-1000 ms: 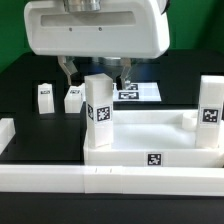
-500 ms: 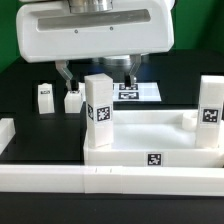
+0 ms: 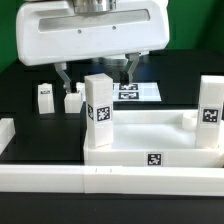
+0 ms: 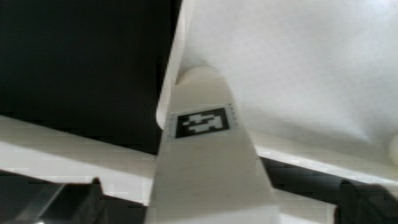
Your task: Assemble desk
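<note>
Desk panel (image 3: 150, 135), upright leg (image 3: 97, 110) under wide-open gripper (image 3: 95, 72), two loose legs (image 3: 44, 96) behind

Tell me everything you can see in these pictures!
desk panel: one, white, middle of table
upright legs: two, white, tagged, standing at the panel's corners
loose legs: two, white, on table behind, exterior view's left
marker board: one, white, flat behind panel
border rails: at least two, white, front and exterior view's left edge
table: one, black
gripper: one, white body, open, above an upright leg
</note>
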Action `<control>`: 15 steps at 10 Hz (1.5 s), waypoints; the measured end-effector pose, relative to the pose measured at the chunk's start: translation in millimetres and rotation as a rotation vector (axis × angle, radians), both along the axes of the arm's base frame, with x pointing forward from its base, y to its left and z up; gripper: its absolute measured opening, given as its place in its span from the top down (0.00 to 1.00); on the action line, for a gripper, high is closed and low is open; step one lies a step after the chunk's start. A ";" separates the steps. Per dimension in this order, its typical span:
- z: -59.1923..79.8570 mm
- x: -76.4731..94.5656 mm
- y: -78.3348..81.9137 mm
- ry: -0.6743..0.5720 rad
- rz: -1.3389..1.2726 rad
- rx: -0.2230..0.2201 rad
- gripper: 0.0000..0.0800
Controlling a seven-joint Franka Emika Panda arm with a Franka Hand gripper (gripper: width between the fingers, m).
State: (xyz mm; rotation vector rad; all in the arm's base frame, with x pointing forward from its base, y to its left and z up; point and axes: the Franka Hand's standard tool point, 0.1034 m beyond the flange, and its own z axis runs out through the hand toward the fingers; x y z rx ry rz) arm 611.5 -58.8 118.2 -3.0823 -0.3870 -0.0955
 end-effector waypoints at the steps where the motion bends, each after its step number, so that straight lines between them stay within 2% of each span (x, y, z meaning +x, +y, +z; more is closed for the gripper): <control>1: -0.1 -0.1 0.0 0.000 0.000 0.000 0.43; 2: -0.1 -0.1 0.0 0.000 0.000 0.000 0.43; 3: -0.1 -0.1 0.0 0.000 -0.002 0.000 0.62; 4: -0.1 -0.1 -0.3 0.001 -0.029 0.001 0.64; 6: -0.1 0.2 -0.3 0.000 -0.118 0.011 0.64; 13: -1.1 0.9 -1.6 0.009 -0.885 0.065 0.64; 15: -2.1 1.1 3.9 0.021 -1.110 0.080 0.64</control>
